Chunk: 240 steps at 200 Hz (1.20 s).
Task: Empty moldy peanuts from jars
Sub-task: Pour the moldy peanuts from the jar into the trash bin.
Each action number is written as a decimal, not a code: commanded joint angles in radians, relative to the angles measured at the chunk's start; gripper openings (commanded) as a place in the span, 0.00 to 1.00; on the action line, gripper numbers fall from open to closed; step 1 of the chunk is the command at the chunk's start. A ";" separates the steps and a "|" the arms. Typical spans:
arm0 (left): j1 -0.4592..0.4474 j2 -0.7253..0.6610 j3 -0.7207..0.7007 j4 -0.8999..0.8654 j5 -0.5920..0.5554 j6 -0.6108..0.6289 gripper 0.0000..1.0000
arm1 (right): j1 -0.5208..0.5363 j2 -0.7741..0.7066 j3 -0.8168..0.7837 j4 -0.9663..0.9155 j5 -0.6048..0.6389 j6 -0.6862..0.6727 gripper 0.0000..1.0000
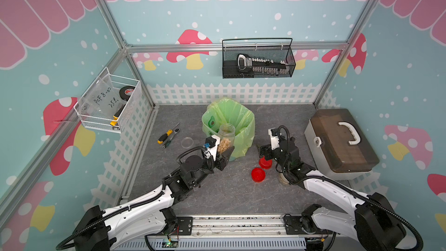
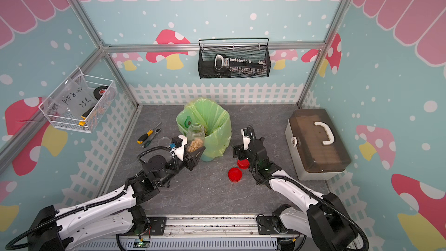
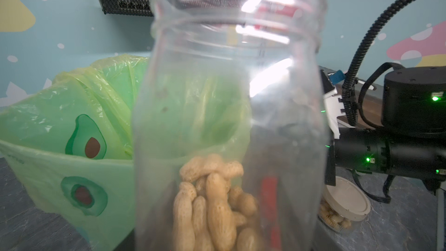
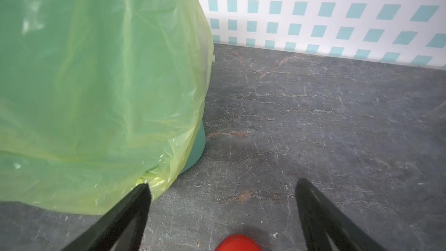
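The left gripper (image 1: 223, 153) has its black fingers closed about halfway on the lower body of a tall jar (image 1: 225, 138). The tall jar stands between the fingers, lifted off the table (image 1: 217, 196). Its long axis is about vertical. The open mouth points up, away from the fingers, and has no lid. The wall is clear, smooth plastic, round, with screw ridges at the narrower neck (image 3: 229, 20).

The moldy peanuts (image 3: 212, 204) fill only the bottom part, at the level of the fingers. They are pale tan pods with a pitted skin, long and pinched in the middle, and most stand on end.

Just beyond the fingers and the tall jar is the bin (image 1: 231, 119), lined with a thin, wrinkled green bag (image 4: 96, 80).

The right gripper (image 4: 222, 189) has its two black, pointed fingers spread wide, and they hold nothing. A round red lid (image 4: 237, 243) lies on the grey stone-like table under the gap between them. A second red lid (image 1: 258, 174) lies just beside it. A squat jar (image 3: 345, 204) with a flat beige lid stands upright behind these fingers, under the right arm.
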 commanded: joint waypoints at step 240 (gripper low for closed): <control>0.100 0.573 1.088 -1.339 -0.606 0.419 0.33 | -0.147 -0.068 -0.136 0.180 -0.104 0.060 0.99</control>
